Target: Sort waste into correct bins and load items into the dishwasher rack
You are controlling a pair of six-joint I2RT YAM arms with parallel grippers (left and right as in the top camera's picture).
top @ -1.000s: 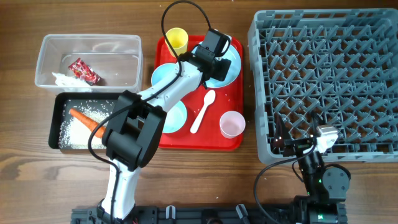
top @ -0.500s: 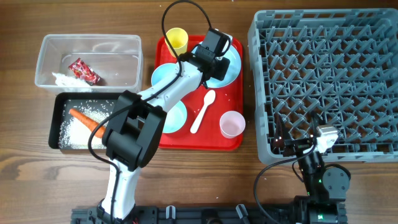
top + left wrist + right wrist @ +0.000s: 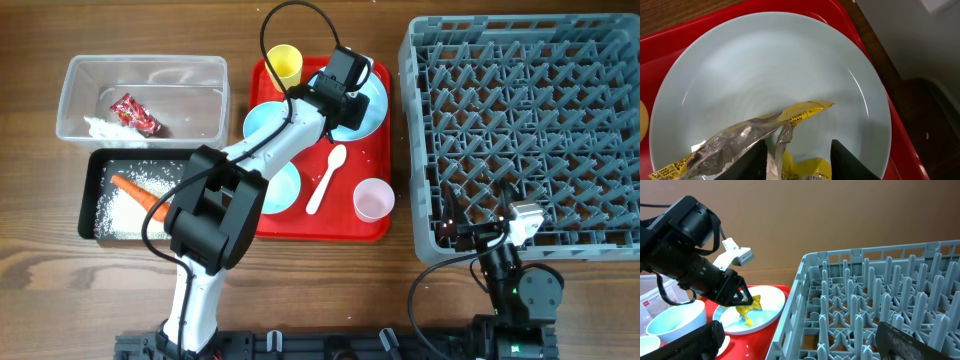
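The left gripper (image 3: 797,149) is positioned low over the light blue plate (image 3: 765,65), which sits at the far right corner of the red tray (image 3: 320,228). Its fingers (image 3: 754,160) are spread apart and straddle the silver-yellow wrapper (image 3: 740,145); they have not clamped it. The wrapper lies crumpled on the near part of the plate, with one yellow printed end pointing toward the plate's centre. In the left wrist view one finger appears to touch the foil (we cannot confirm contact from the other views).

The right gripper (image 3: 797,332) is released, with its fingers wide apart and holding nothing. It is parked at the near edge of the grey dishwasher rack (image 3: 520,100), which holds no dishes.

On the red tray we also find:
- the yellow cup (image 3: 284,64) at the far left corner;
- a light blue bowl (image 3: 260,122) near the left edge;
- a second pale bowl (image 3: 287,192), partly under the left arm;
- the white plastic spoon (image 3: 327,178), lying between that bowl and the pink cup (image 3: 373,199).

The clear tub (image 3: 70,100) contains the red wrapper (image 3: 134,114) and the crumpled white tissue (image 3: 100,127). The black tray (image 3: 88,200), just in front of the tub, contains the carrot (image 3: 138,192) and the loose white rice (image 3: 120,212).
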